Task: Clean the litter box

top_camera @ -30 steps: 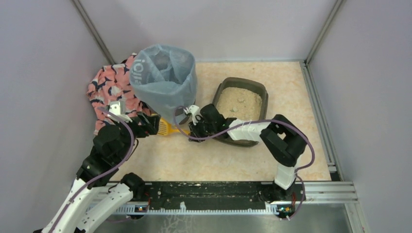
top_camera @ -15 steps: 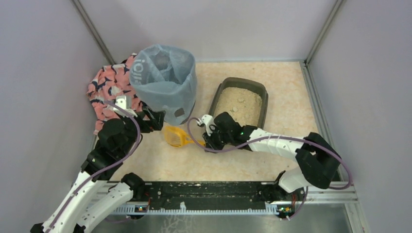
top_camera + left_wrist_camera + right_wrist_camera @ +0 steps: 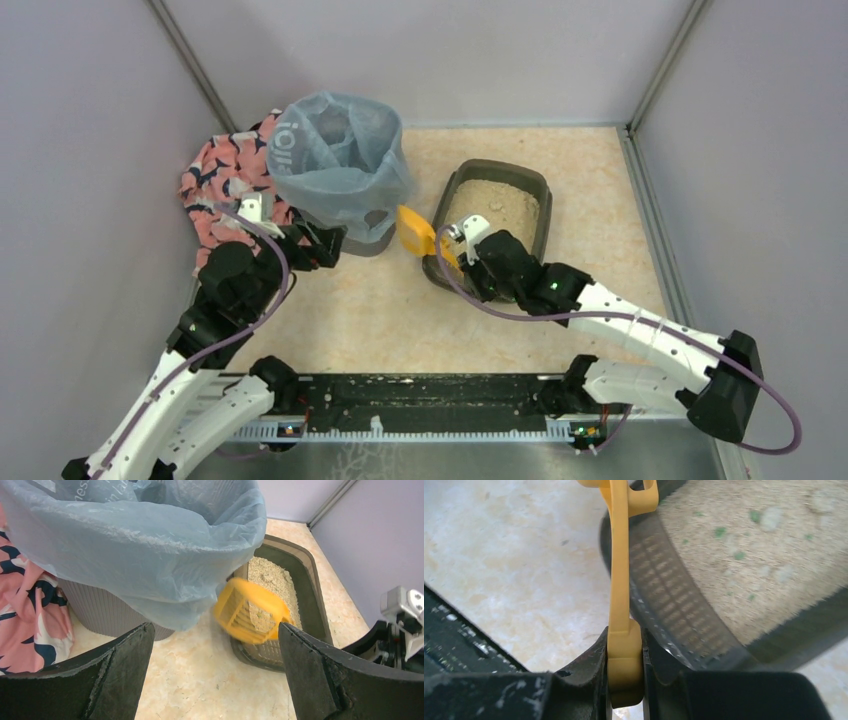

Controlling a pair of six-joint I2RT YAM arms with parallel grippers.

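Right gripper pinches the yellow scoop by its handle, at the litter box near-left corner. Box lies just right of and beyond the gripper, long axis running away from the arms. Right arm is nearer. Left gripper is spread wide beside the bin.

We record a yellow scoop in the black right hand. Beside that hand, the litter box is dark grey-brown, its litter beige, green-flecked. Ahead of the left hand: light blue bag, pink cloth patterned navy and white.
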